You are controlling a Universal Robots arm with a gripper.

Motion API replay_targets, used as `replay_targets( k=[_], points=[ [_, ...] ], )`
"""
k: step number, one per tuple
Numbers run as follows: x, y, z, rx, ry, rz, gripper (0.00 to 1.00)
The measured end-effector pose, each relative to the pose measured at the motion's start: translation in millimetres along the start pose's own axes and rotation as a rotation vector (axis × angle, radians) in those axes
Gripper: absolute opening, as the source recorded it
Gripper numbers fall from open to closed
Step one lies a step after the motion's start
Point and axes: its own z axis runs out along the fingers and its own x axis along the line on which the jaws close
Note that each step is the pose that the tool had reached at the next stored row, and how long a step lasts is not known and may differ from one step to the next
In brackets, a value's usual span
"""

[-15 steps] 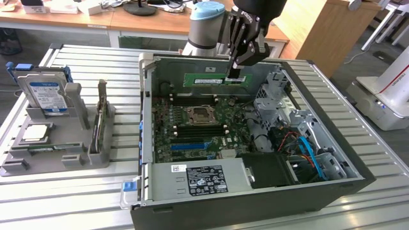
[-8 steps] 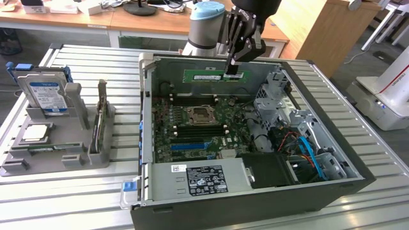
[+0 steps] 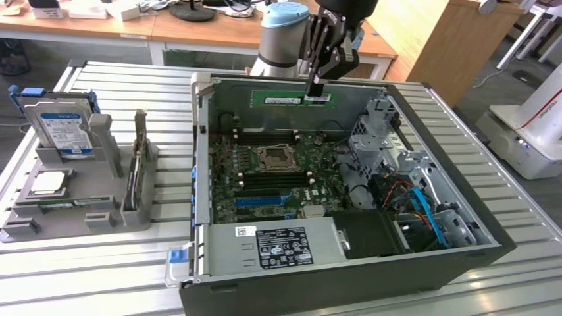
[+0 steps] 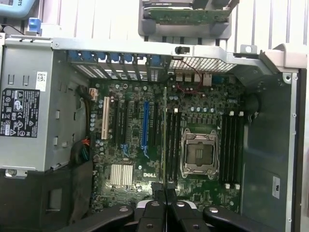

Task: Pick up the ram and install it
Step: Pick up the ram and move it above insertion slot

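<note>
Open computer case lying on its side on a slatted table. It contained a green motherboard with an uncovered processor socket flanked by black memory slots, a labelled power supply along the near wall, and blue cables beside a metal drive cage. At the exterior view's left, well apart from the case, a grey holder carried a hard drive standing upright and a square silver processor lying flat.

The gripper was clenched on the ram, pinching it at the end toward the exterior view's right. The ram was a slim green strip with a small white sticker, held level and on edge, above the motherboard and in front of the case's far inner wall, not seated in any slot. In the wrist view it appeared edge-on as a thin line running out from the fingers, over the slots beside the socket
</note>
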Motion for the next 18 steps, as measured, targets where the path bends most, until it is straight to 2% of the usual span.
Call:
replay_targets(
  k=[6, 14, 18],
  points=[
    [-9.7, -1.2, 1.9, 0.0004, -0.0005, 0.003, 0.12],
    [-10.6, -1.4, 2.8, 0.0005, -0.0008, 0.006, 0.12],
    [-10.6, -1.6, 8.4, 0.0004, -0.0008, 0.010, 0.12]
  ],
)
